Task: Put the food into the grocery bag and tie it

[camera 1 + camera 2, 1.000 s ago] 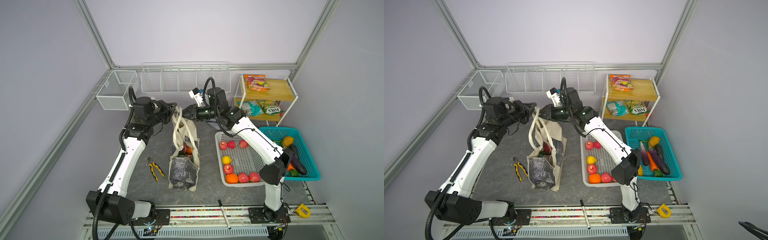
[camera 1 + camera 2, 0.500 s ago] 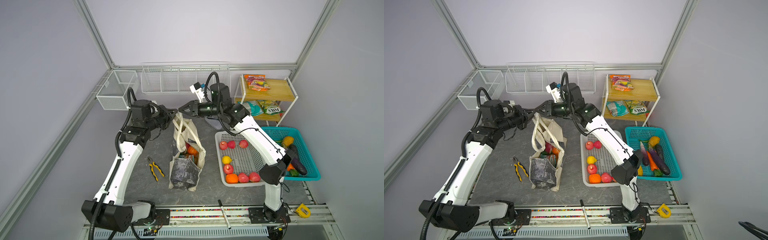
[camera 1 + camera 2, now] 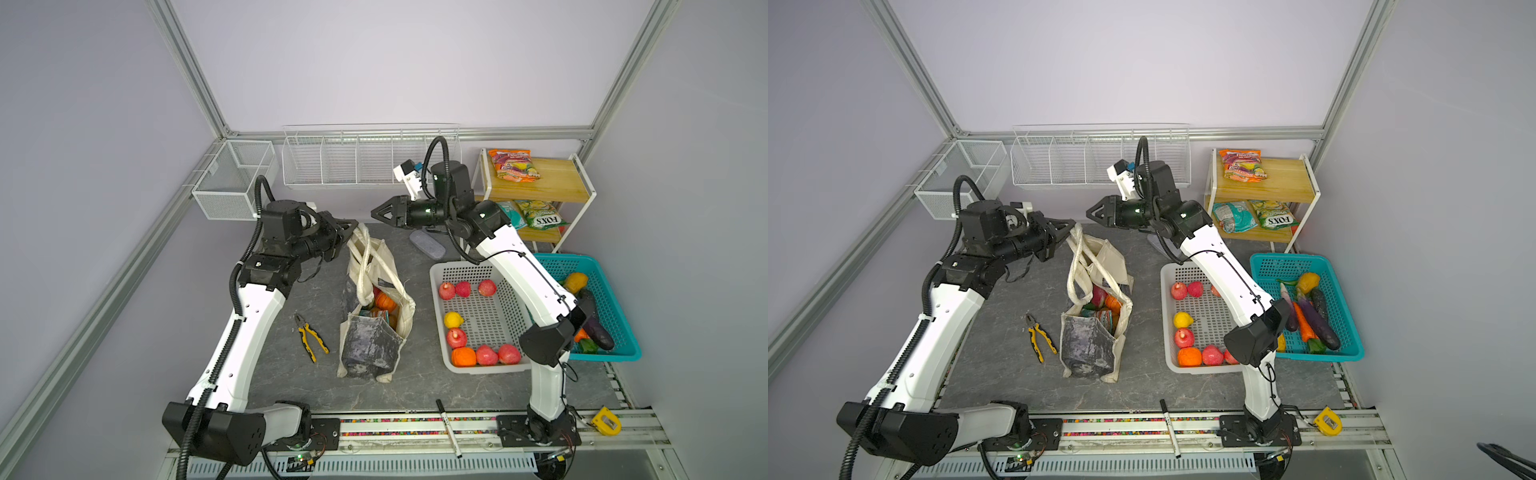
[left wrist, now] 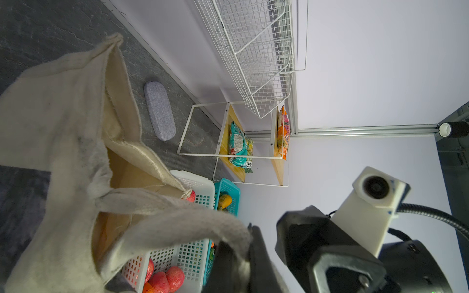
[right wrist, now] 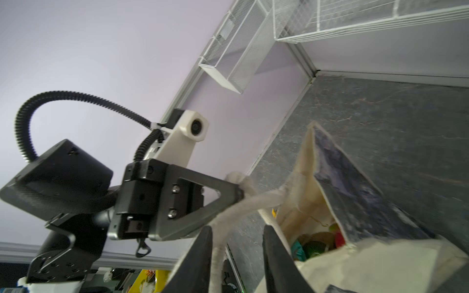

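The cream grocery bag (image 3: 370, 345) (image 3: 1088, 345) stands mid-table with its marbled panel toward the front. Food lies inside it: an orange (image 3: 384, 301), a pink fruit (image 3: 1099, 295) and a teal packet (image 3: 374, 316). My left gripper (image 3: 353, 225) (image 3: 1072, 224) (image 4: 247, 236) is shut on a loop handle (image 4: 177, 223) and holds it up at the bag's back. My right gripper (image 3: 375, 214) (image 3: 1090, 212) (image 5: 237, 228) hovers just right of it, open. In the right wrist view a handle strand (image 5: 253, 200) runs past its spread fingers, not pinched.
A white basket (image 3: 436, 274) of fruit and a teal basket (image 3: 623, 357) of vegetables sit on the right. Behind them is a shelf (image 3: 540, 183) with snack packets. A grey case (image 3: 426, 245) lies behind the bag and pliers (image 3: 309, 336) to its left. A marker (image 3: 446, 428) lies on the front rail.
My right gripper's jaws have spread and it has drawn up and back from the bag's handles. The left gripper keeps its hold on a handle and has shifted slightly.
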